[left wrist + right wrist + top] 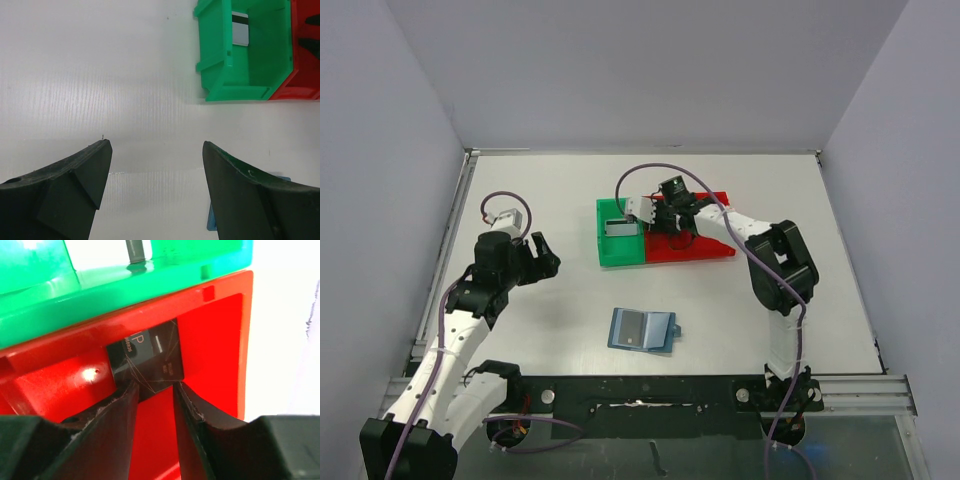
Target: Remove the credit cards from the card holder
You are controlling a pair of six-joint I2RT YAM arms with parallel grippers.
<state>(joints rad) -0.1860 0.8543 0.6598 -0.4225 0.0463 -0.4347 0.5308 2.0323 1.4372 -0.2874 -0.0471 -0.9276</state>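
The card holder (642, 329) lies open on the table near the front, a light-blue bifold with a dark grey credit card (633, 328) showing in its left panel. Its corner shows in the left wrist view (212, 223). My left gripper (550, 252) (156, 145) is open and empty above the bare table, left of the holder. My right gripper (672, 228) (156, 386) hangs inside the red bin (215, 350). Its jaws stand slightly apart, and a black card (147, 357) lies just beyond the fingertips. A grey card with a black stripe (240, 29) lies in the green bin (220, 85).
The green bin (618, 247) and red bin (705, 250) stand side by side at the middle of the table. Grey walls enclose the table on the left, back and right. A black rail (650, 395) runs along the front edge.
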